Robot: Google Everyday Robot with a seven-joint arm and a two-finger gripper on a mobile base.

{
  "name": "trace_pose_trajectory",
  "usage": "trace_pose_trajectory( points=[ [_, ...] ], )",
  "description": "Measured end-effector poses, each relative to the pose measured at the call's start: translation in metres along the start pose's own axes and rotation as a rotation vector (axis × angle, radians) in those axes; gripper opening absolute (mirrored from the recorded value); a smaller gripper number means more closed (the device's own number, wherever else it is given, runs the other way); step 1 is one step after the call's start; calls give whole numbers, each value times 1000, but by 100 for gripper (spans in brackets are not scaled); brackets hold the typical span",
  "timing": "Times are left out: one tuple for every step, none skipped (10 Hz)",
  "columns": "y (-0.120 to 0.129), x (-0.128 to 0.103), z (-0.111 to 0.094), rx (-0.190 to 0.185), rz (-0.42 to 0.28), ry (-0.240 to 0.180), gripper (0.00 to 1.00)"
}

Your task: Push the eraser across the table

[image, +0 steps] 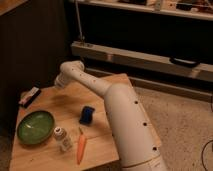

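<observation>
The eraser, a small dark bar with a light top face, lies at the far left edge of the pale wooden table. My white arm reaches from the lower right across the table to its far side. The gripper is at the arm's end near the table's back edge, a short way right of the eraser and apart from it. The gripper is mostly hidden behind the arm's last joint.
A green bowl sits at the front left. A small white bottle and an orange carrot are near the front edge. A blue block lies mid-table beside my arm. A low metal shelf runs behind the table.
</observation>
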Motion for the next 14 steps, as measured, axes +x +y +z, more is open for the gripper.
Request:
trace_pose_trajectory(
  points=[
    [0, 0, 0, 0, 0, 0, 80],
    [0, 0, 0, 0, 0, 0, 80],
    [0, -2, 1, 1, 2, -1, 80],
    [0, -1, 1, 1, 1, -1, 80],
    [0, -2, 1, 1, 1, -1, 80],
    [0, -1, 1, 1, 1, -1, 80],
    [0, -2, 1, 1, 1, -2, 80],
    [0, -2, 1, 1, 1, -1, 80],
    [0, -2, 1, 1, 1, -1, 80],
    [0, -2, 1, 1, 1, -1, 80],
    [0, -2, 1, 1, 1, -1, 80],
    [0, -2, 1, 1, 1, -1, 80],
    [0, -2, 1, 1, 1, -1, 80],
    [0, -2, 1, 1, 1, -1, 80]
  ],
)
